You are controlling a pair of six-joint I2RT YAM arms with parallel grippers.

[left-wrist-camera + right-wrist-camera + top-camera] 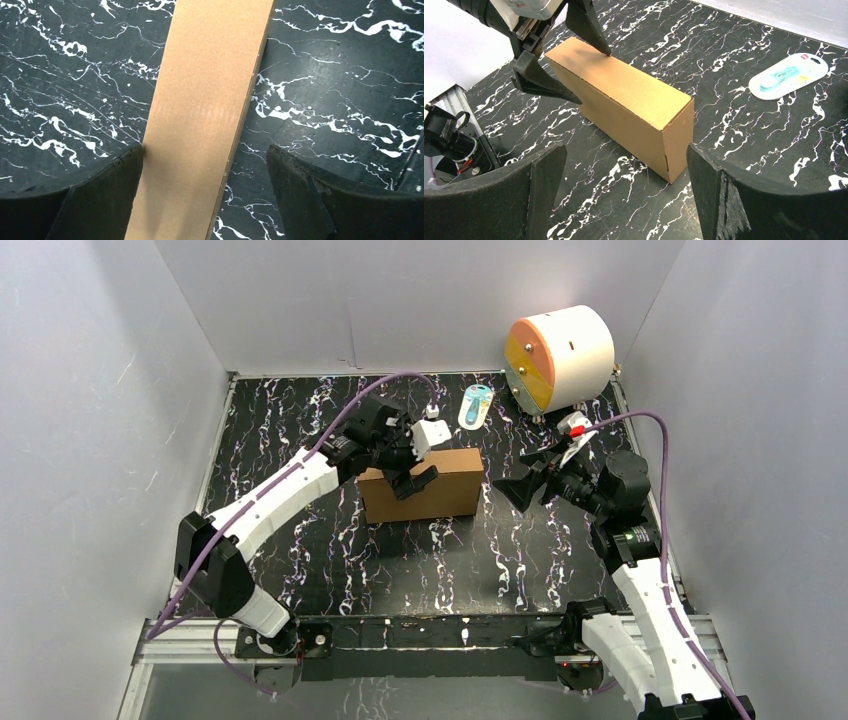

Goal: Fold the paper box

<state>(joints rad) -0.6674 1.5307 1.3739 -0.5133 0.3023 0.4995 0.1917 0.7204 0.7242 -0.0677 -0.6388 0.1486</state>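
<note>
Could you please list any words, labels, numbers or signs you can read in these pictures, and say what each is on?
No text here can be read.
On the box: none, plain brown card.
On the blister pack: a red tag at one end bears white marks, too small to read.
On the cylinder: none visible, just white and orange.
</note>
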